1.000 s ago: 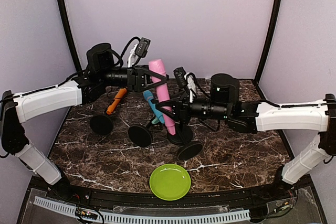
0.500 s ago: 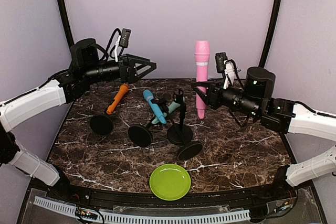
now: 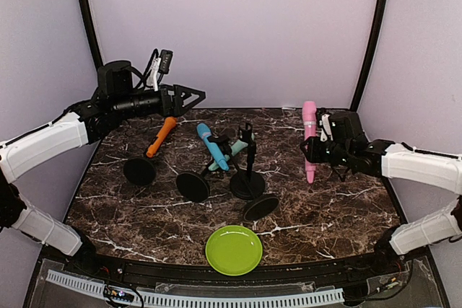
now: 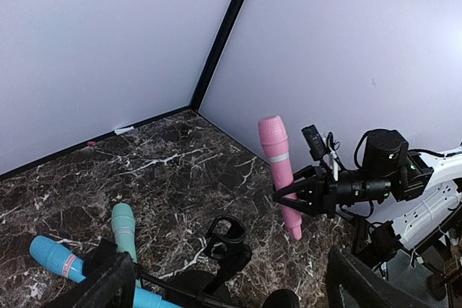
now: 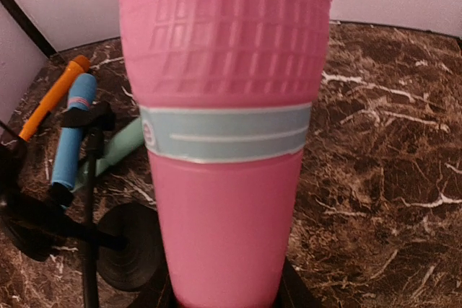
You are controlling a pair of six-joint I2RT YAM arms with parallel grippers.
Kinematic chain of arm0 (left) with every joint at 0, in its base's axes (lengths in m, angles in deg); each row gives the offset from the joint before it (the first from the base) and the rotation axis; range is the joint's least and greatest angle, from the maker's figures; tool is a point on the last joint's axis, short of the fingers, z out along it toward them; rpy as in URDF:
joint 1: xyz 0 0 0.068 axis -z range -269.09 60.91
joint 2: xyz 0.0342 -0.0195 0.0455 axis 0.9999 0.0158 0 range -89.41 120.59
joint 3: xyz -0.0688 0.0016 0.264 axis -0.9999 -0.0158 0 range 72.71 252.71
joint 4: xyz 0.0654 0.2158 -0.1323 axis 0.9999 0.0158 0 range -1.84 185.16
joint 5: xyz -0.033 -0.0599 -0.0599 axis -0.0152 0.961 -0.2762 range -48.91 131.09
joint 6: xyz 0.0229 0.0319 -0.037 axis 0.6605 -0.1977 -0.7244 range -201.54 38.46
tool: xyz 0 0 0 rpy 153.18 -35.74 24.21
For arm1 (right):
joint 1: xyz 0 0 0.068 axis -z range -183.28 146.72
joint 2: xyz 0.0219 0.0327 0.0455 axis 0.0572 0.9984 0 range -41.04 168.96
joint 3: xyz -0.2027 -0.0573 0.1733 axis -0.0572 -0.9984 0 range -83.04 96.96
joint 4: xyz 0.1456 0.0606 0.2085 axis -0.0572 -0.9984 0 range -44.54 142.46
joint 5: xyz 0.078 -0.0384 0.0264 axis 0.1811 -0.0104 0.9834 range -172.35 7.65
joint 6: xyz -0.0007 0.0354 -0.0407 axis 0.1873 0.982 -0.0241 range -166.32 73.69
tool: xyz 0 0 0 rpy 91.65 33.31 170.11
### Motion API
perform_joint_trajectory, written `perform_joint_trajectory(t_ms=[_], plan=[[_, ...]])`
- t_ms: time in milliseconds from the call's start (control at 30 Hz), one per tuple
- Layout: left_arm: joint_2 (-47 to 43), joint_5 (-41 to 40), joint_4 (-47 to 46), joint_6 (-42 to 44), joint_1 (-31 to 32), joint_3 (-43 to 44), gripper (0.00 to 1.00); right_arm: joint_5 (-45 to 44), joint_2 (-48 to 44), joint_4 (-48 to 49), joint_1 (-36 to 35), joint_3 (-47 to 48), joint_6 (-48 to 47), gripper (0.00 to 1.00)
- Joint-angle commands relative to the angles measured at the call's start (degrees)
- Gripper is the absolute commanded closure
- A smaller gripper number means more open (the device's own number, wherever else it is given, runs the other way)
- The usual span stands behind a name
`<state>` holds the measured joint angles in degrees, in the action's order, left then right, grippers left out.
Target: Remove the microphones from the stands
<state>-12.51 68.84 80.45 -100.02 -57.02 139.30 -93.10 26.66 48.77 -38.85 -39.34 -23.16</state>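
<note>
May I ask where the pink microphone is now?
Top view: the pink microphone is upright in the jaws of the right gripper, right of the empty stand.

The pink plastic microphone [image 3: 309, 117], off the black round-based stand [image 3: 248, 167], now hangs upright and lower at the right (the right gripper [image 3: 311, 151] carries it there); the left gripper [image 3: 195, 96] has let go, spread wide and drawn back left.
</note>
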Motion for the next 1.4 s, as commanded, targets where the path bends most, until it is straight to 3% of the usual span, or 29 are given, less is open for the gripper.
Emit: perform_joint_trajectory(t_ms=[0,367,667,867,1167,1367], plan=[[-1.11,-1.95,1.99,0.25,-0.26,-0.61,0.06,0.37,6.52,-2.96,4.13,-0.07,3.79,0.88],[-0.42,-4.41,3.64,1.40,-0.61,-1.10,0.06,-2.80,24.13,-10.23,6.39,8.25,4.02,0.84],[0.73,-5.37,4.26,2.01,-0.95,-0.79,0.06,-4.80,33.00,-11.23,6.38,12.31,4.81,0.80],[1.55,-5.52,4.21,1.71,-1.05,-0.53,0.06,-4.94,36.49,-11.24,6.39,13.86,4.95,0.75],[2.17,-5.75,3.93,1.04,-1.18,-0.45,0.06,-4.91,38.91,-10.97,6.39,14.20,5.10,0.57],[2.34,-5.88,3.86,0.46,-1.23,-0.54,0.06,-4.82,38.82,-10.45,6.39,13.76,5.23,0.52]])
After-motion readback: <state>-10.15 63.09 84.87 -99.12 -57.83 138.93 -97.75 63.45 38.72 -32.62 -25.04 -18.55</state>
